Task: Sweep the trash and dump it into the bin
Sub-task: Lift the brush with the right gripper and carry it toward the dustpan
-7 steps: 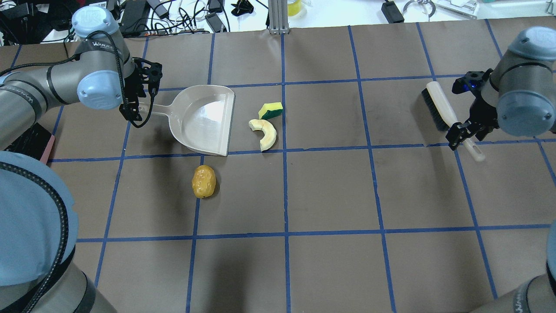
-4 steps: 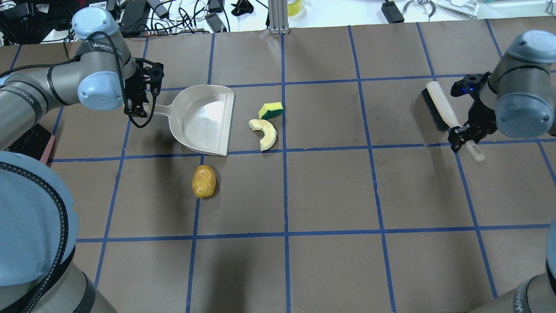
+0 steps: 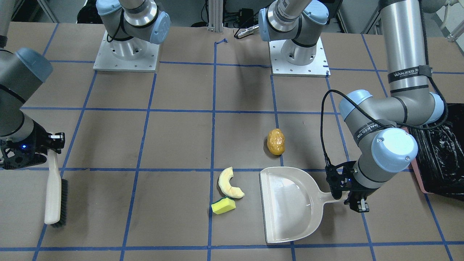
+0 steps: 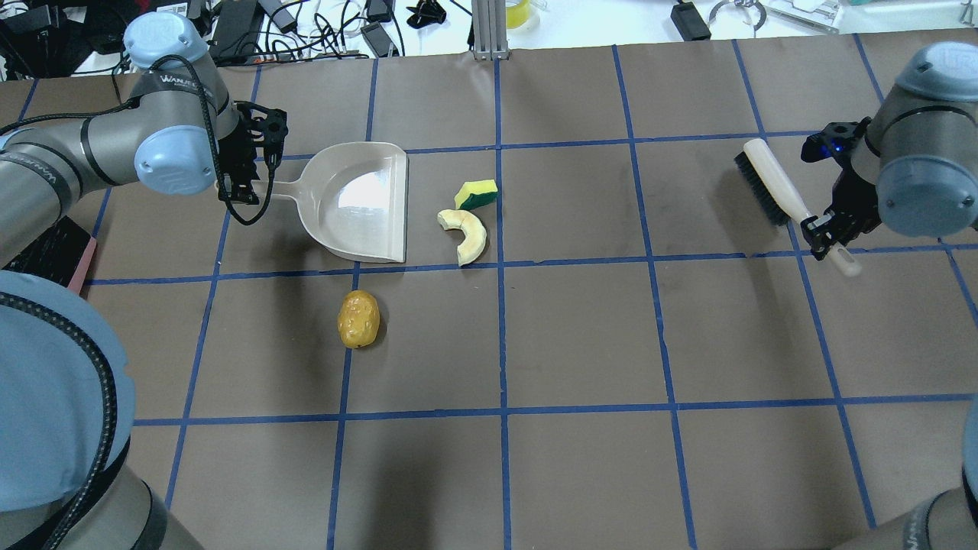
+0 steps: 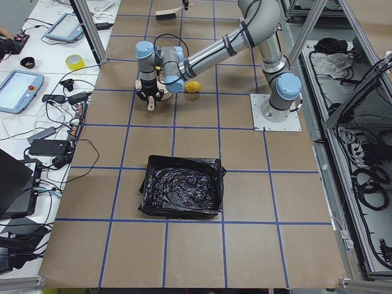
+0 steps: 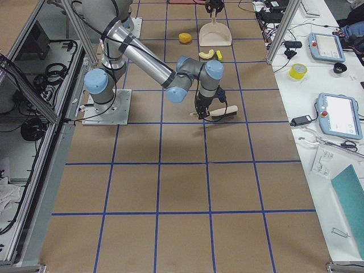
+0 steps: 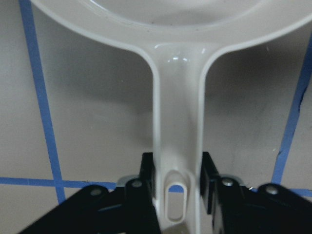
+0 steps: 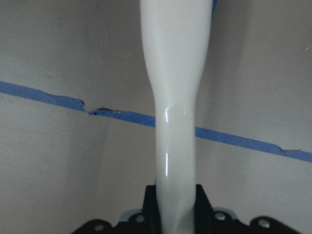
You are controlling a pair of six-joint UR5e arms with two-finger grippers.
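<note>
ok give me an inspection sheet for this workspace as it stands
surface: brown table with a blue tape grid, no spills seen
job's things: orange lump, cream slice and sponge lie loose on the table, none in the dustpan; bin with black bag at the robot's left end
clutter: nothing seen
grippers: left tool shut on the dustpan handle; right tool shut on the brush handle
cables: black cable loops down the left arm to its tool
surroundings: desk with chargers and wires beyond the table; tablets and tape roll on a side bench
</note>
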